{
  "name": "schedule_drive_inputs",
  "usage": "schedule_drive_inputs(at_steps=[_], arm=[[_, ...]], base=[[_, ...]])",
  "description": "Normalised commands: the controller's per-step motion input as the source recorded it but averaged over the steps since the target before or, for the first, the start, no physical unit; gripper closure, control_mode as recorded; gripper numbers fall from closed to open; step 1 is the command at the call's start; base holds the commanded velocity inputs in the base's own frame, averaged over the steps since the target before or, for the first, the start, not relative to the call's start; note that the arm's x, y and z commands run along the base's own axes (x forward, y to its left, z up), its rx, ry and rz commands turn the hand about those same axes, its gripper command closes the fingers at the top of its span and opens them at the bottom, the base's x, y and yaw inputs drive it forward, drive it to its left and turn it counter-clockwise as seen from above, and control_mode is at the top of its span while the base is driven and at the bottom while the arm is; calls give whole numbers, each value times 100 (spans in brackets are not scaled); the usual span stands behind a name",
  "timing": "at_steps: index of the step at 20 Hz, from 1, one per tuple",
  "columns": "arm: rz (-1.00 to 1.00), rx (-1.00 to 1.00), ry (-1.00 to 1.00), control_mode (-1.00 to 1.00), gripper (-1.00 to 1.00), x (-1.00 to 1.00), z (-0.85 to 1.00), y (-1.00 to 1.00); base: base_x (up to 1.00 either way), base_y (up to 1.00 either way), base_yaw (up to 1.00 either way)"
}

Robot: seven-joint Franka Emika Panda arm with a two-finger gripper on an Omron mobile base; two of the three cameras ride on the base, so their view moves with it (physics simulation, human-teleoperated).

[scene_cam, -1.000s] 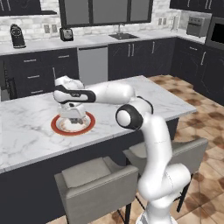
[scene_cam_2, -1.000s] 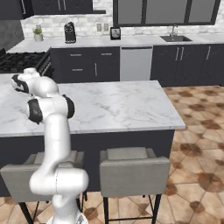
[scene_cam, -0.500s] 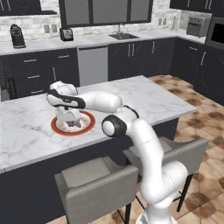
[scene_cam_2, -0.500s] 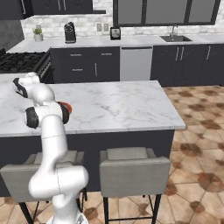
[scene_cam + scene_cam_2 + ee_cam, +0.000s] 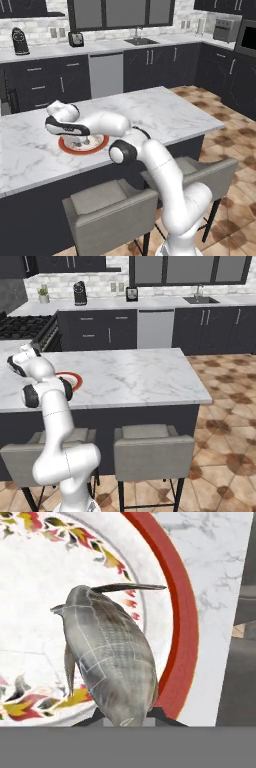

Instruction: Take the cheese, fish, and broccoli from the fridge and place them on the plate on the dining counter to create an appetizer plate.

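Over the dining counter [image 5: 165, 112], my gripper [image 5: 127, 714] clamps the fish [image 5: 110, 657], its length pointing away above the plate [image 5: 182, 627].

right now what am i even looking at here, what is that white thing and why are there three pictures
The white thing is a robot arm standing at a dining counter in a computer-rendered kitchen. Two pictures come from cameras on its base, behind it to the left and to the right, so they show the same scene from two sides. The third comes from a camera on the arm's hand, looking along its tool. On the counter lies a white plate with a red rim. In the hand picture the tool is shut on a grey fish, held just over the plate. Whether the fish touches the plate I cannot tell. Grey chairs stand in front of the counter.
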Motion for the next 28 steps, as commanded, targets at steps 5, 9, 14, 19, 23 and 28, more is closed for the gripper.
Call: schedule_drive_inputs(at_steps=[5,9,14,19,23,28], arm=[[0,-2,-34,-100,100,0,-33,-12],[0,0,-25,-100,100,0,-15,-33],[0,0,-21,-100,-100,4,0,-42],[0,0,-14,-100,-100,3,0,-30],[0,1,-9,-100,-100,2,0,-15],[0,0,-23,-100,-100,-24,54,0]], base=[[0,0,0],[0,0,0],[0,0,0],[0,0,0],[0,0,0],[0,0,0]])
